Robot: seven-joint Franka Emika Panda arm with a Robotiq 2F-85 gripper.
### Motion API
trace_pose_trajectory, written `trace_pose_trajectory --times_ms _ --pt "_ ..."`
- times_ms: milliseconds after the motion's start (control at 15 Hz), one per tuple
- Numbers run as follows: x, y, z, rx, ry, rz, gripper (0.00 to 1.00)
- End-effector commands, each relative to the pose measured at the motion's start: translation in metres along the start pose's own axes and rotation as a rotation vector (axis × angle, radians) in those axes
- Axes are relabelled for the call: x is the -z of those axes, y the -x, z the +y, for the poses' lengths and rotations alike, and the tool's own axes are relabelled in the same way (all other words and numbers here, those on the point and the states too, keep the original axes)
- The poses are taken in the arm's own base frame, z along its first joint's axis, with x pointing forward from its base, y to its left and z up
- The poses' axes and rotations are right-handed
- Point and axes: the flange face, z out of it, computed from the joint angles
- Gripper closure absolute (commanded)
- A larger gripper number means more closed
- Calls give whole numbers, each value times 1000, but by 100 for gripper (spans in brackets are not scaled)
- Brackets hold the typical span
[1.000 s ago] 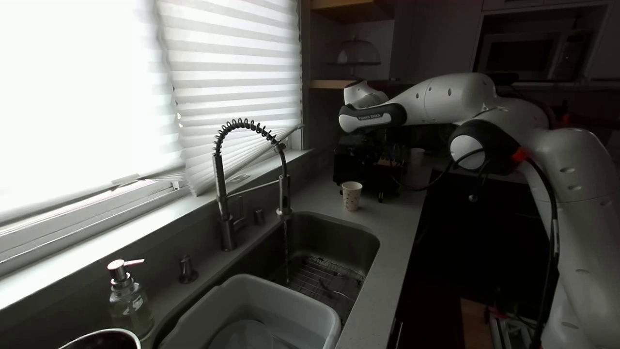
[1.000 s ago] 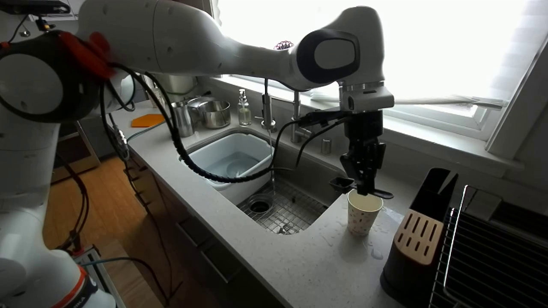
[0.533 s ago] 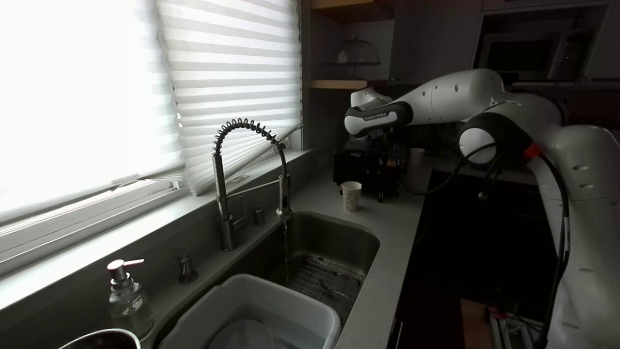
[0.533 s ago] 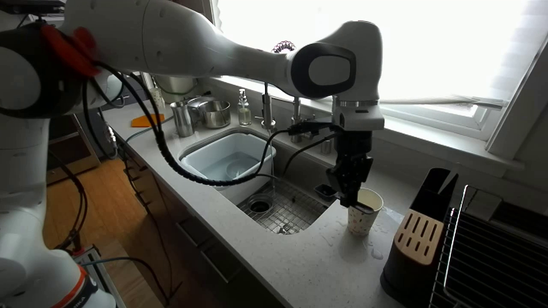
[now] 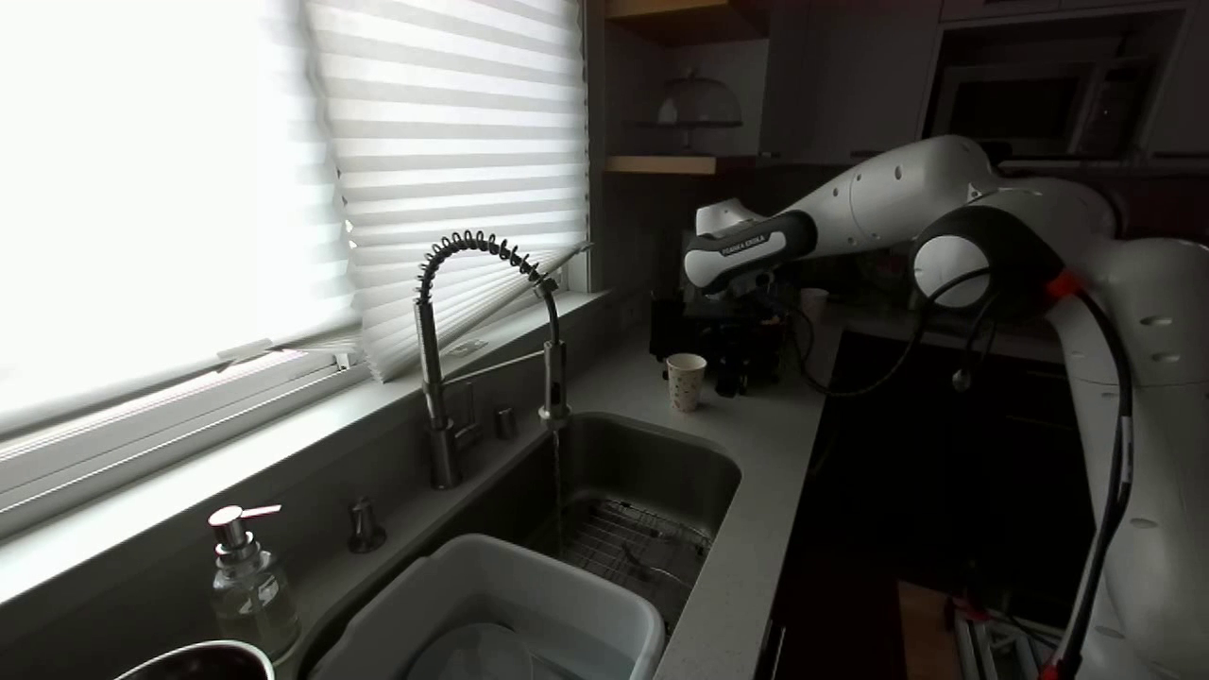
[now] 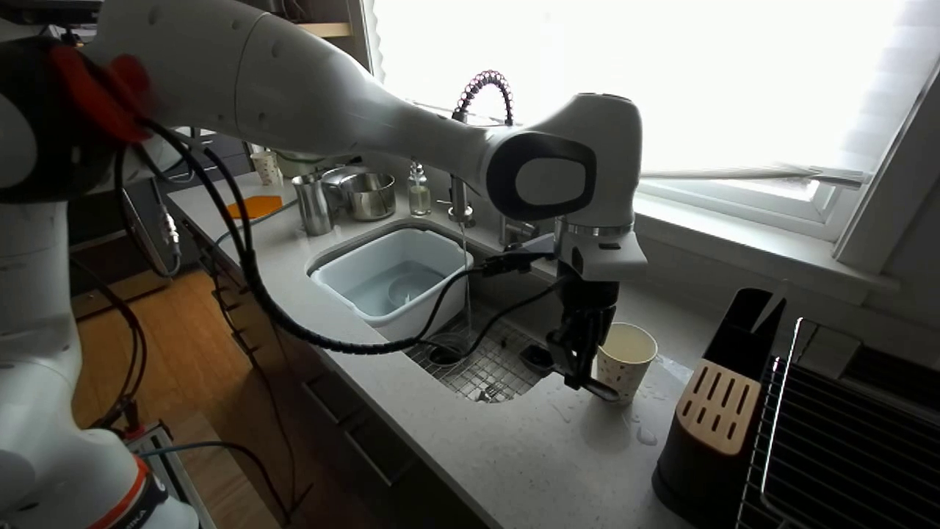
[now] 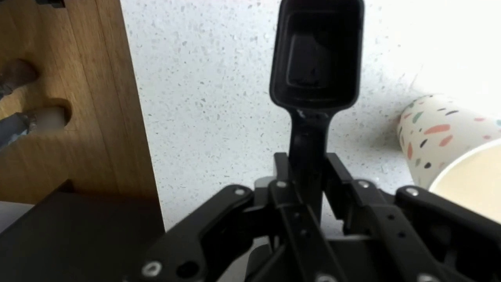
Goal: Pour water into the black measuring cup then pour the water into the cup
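Pincer (image 7: 307, 166) clamped on handle (image 7: 309, 135) of black measuring cup (image 7: 315, 66), squarish with rounded corners. Cup (image 7: 446, 135) pale, coloured flecks.

Arm (image 6: 294, 81) rises from base (image 6: 103, 477), bends at raised elbow (image 5: 982, 255). Forearm (image 5: 878, 194) slopes down to wrist (image 6: 554, 176) in both exterior views. Wrist folded, gripper (image 6: 578, 378) hanging below it, pointing roughly straight down. Wrist view: both black fingers (image 7: 339, 172) close together, narrow gap, clamped in grip, linkages (image 7: 219, 211) splayed either side. Finger detail too dark to read in exterior views.
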Motion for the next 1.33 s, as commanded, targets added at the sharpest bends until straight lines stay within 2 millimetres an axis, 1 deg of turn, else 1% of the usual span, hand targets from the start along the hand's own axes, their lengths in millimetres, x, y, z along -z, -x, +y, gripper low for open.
trace_pose_trajectory --times_ms 0,133,400,533,600,733,867,933,1133,1267 --pt "-22 3 22 98 -60 -27 94" --pt "-33 -1 31 132 -82 -37 94" --pt "-55 -12 51 163 -136 -110 94" --pt "-61 -16 58 177 -155 -142 94" --pt "-57 -18 46 164 -106 -109 74" --pt "-61 -21 52 170 -117 -126 74" --pt "-61 -21 52 174 -120 -129 74" --pt "-60 -20 52 175 -121 -129 94" --pt "-79 -30 53 168 -102 -139 94" --pt "-90 -30 52 172 -92 -158 94"
